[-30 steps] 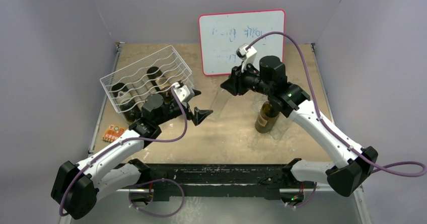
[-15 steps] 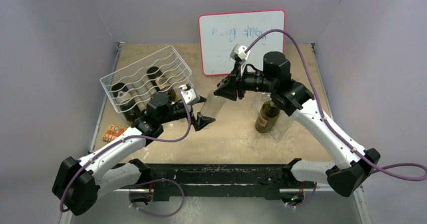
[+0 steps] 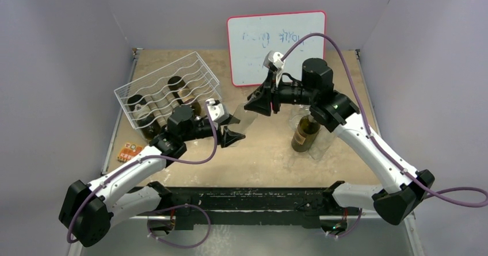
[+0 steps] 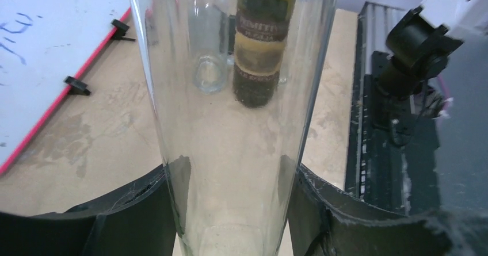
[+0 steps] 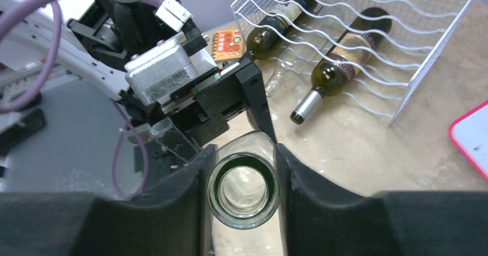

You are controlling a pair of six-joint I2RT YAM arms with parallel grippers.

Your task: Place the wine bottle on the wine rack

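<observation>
A clear glass wine bottle (image 3: 246, 117) hangs tilted above the table between my two grippers. My right gripper (image 3: 256, 102) is shut on its neck, and in the right wrist view the bottle's open mouth (image 5: 243, 190) sits squeezed between the fingers of the right gripper (image 5: 243, 175). My left gripper (image 3: 235, 127) is shut on the bottle's lower body. In the left wrist view both fingers of the left gripper (image 4: 230, 175) press the glass wall of the bottle (image 4: 230, 106). The white wire wine rack (image 3: 158, 83) stands at the back left and holds two dark bottles (image 5: 339, 66).
A dark labelled bottle (image 3: 305, 132) stands upright right of centre under the right arm, with a clear glass bottle (image 4: 208, 54) beside it. A red-framed whiteboard (image 3: 276, 43) leans at the back. An orange card (image 3: 131, 151) lies near the rack's front left corner.
The right arm swung the clear bottle leftwards toward the left arm. The left gripper came up to the bottle's body and closed on it.
</observation>
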